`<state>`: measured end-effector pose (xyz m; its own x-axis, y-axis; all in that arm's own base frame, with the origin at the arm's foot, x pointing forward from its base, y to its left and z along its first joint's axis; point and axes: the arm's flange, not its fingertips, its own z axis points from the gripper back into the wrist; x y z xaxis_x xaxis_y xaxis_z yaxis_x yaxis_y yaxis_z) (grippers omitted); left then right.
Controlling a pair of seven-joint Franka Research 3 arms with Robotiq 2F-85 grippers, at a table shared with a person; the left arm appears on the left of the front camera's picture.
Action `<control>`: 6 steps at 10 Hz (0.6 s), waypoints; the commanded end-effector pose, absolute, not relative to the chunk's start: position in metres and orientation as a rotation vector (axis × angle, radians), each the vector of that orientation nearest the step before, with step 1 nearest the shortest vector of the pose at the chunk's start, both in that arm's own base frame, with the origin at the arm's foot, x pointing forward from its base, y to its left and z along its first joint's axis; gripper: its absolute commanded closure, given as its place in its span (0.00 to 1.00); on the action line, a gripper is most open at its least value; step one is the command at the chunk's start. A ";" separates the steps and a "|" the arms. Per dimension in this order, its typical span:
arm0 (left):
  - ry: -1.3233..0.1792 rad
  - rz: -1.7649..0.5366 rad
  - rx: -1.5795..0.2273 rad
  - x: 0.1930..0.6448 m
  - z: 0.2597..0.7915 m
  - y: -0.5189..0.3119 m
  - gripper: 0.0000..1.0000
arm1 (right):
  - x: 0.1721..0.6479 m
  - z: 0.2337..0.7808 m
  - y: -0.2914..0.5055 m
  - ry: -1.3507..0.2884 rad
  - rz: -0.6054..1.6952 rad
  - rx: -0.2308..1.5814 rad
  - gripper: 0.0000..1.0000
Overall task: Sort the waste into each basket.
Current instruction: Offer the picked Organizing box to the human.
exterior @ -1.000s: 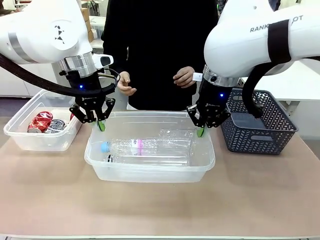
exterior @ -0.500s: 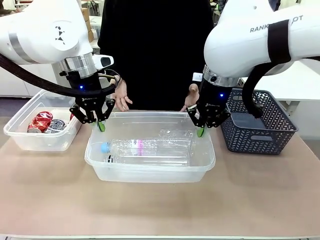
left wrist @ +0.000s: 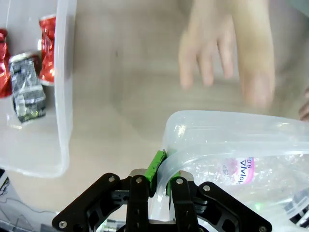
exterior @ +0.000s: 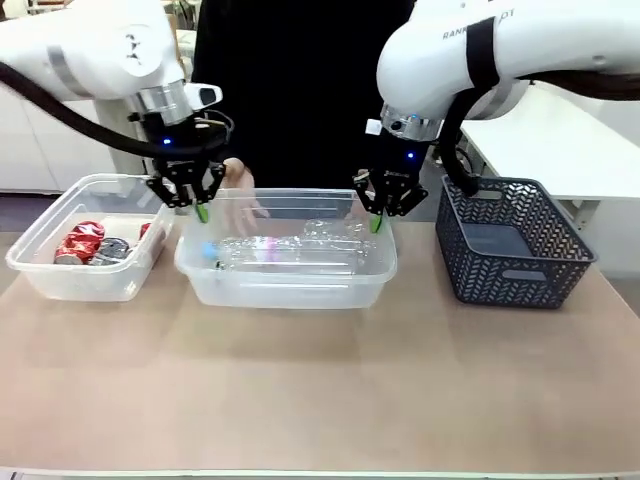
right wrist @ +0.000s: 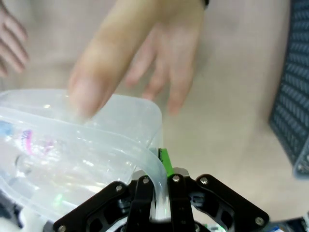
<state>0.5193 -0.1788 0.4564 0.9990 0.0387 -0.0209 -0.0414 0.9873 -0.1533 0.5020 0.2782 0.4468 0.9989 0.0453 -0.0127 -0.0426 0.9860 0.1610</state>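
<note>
1. I have the left end effector (exterior: pixel 203 213) and the right end effector (exterior: pixel 376 224) each clamped on the rolled rim of the clear rectangular plastic tub (exterior: pixel 290 285), mid-table.
2. I judge it light and flexy with its clear bottles (exterior: pixel 285 252); the opposite rims at nine and three o'clock suit.

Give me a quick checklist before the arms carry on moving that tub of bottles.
1. Left gripper shut on the bottle tub rim: ok, rim sits between its fingers.
2. Right gripper shut on the tub's other rim: ok.
3. Tub level between the arms: ok, both sides look even in the front view.
4. Bottles lying inside the tub: ok.
5. Path clear of the person: not ok, a hand reaches in at the tub's far side by the left gripper, another hand over the rim by the right gripper.
6. Can tub apart from the bottle tub: ok, a gap shows.
</note>
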 end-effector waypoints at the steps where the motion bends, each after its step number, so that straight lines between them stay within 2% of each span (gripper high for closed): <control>1: 0.055 0.043 -0.179 0.545 0.448 -0.187 0.94 | 0.512 0.443 0.291 0.036 0.012 0.164 0.96; 6: 0.038 0.040 -0.158 0.535 0.444 -0.178 0.94 | 0.519 0.429 0.278 0.043 0.032 0.163 0.96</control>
<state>0.5390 -0.1805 0.4400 0.9980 0.0254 -0.0587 -0.0343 0.9874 -0.1547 0.5213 0.2761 0.4253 0.9984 0.0324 -0.0468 -0.0245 0.9868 0.1601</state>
